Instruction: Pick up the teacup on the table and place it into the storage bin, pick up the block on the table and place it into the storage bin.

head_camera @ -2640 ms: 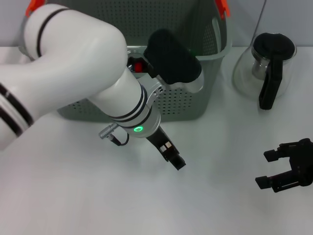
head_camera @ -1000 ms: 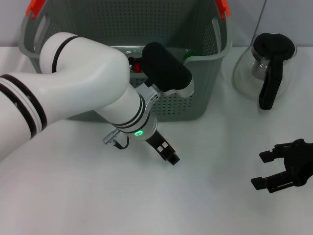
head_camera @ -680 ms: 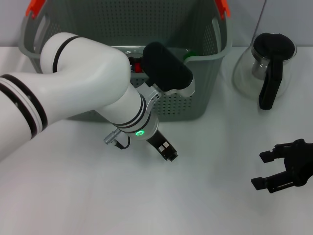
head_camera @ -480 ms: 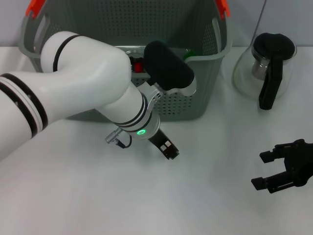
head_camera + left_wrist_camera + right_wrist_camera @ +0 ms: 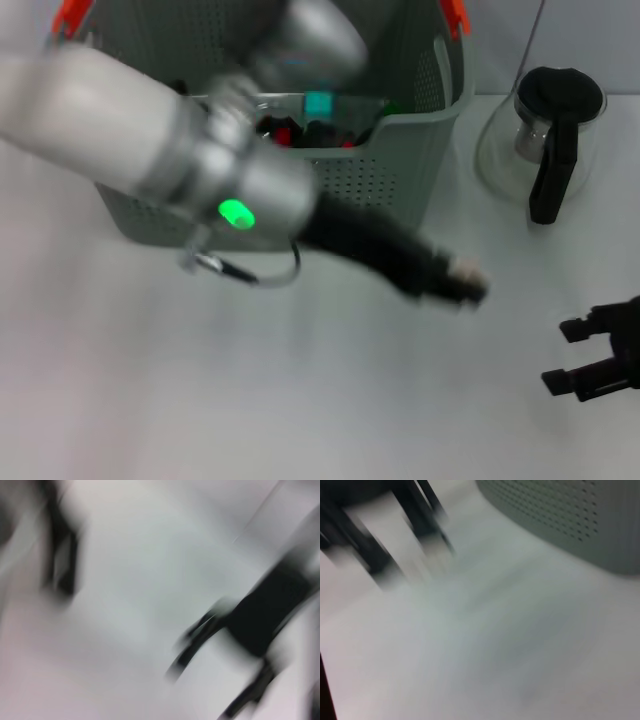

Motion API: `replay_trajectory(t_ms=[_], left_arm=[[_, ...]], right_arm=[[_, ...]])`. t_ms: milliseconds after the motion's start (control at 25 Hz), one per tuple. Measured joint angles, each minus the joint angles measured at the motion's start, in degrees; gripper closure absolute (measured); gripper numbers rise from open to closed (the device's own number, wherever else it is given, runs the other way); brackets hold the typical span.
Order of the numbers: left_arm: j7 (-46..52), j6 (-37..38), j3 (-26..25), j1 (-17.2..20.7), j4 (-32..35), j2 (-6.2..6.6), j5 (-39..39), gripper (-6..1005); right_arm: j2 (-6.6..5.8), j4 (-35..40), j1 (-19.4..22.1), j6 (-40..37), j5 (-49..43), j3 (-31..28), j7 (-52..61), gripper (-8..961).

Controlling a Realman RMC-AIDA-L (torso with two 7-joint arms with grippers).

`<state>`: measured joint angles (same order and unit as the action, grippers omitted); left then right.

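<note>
Where table (image 5: 300,400) lies bare, left gripper (image 5: 460,288) beside storage bin (image 5: 400,180).

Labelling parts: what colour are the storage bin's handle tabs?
Orange, on the storage bin; clearest in the head view.

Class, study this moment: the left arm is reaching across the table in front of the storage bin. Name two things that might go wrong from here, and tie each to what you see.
1. The left gripper is stretched out to the right, toward the glass carafe and the right gripper; a further move that way might strike either one.
2. The left arm passes close in front of the storage bin, so it might nudge the bin.
</note>
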<state>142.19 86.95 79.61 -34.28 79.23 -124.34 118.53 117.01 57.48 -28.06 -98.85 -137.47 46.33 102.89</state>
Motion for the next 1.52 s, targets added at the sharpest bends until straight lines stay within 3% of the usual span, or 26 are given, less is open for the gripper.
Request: replay_trajectory(t_ms=[120, 240, 320, 480, 600, 720, 880, 1040, 1080, 1200, 1280, 1520], left_arm=[[-4.24, 0.76, -10.16, 0.92, 2.13, 0.25, -5.19, 527], [-9.49, -3.91, -19.63, -2.49, -2.76, 0.56, -5.14, 507], [-12.38, -8.33, -22.14, -5.76, -8.6, 1.49, -4.66, 493], [-13.57, -16.71, -22.28, -11.55, -19.14, 3.72, -2.13, 465], [-14.0, -19.75, -22.45, -12.63, -20.53, 3.93, -1.12, 444], [-15.26, -17.37, -22.95, -11.14, -17.21, 3.91, -1.76, 423], [-23.38, -4.26, -24.52, -6.01, -13.98, 3.74, -7.72, 258], [-39.73, 11.75, -25.27, 1.77, -18.76, 2.14, -14.22, 89], [-46.96, 14.02, -25.18, 5.43, -22.54, 1.27, -14.2, 47], [-53.18, 13.03, -25.22, 7.95, -26.38, 0.98, -14.07, 47], [-60.84, 10.31, -25.39, 9.57, -33.63, 1.38, -14.12, 47], [-64.41, 4.32, -25.35, 9.88, -40.26, 2.1, -13.37, 47]], right_arm=[[-0.18, -0.24, 0.29, -0.44, -0.05, -1.57, -0.5, 25], [-0.02, -0.72, 0.19, -0.42, 0.01, -1.92, -0.75, 25], [0.3, -0.91, -0.14, -0.27, 0.05, -1.97, -0.87, 25], [0.96, -0.93, -0.94, -0.05, 0.28, -2.02, -1.38, 25], [1.04, -0.94, -1.48, -0.04, 0.8, -2.14, -1.5, 26], [0.72, -0.97, -1.67, -0.83, 2.67, -3.05, -2.5, 26], [-0.38, -2.57, -1.58, -3.99, 7.32, -6.47, -6.74, 26], [-1.36, -8.01, -1.64, -5.07, 10.51, -9.2, -12.8, 26], [-1.39, -9.71, -1.68, -5.05, 10.84, -9.69, -14.52, 26], [-1.11, -14.01, -2.11, -3.93, 11.25, -10.43, -20.32, 26], [0.08, -17.3, -2.61, -0.33, 11.32, -10.35, -26.04, 26], [2.3, -18.83, -3.44, 3.4, 10.56, -9.56, -30.27, 26]])
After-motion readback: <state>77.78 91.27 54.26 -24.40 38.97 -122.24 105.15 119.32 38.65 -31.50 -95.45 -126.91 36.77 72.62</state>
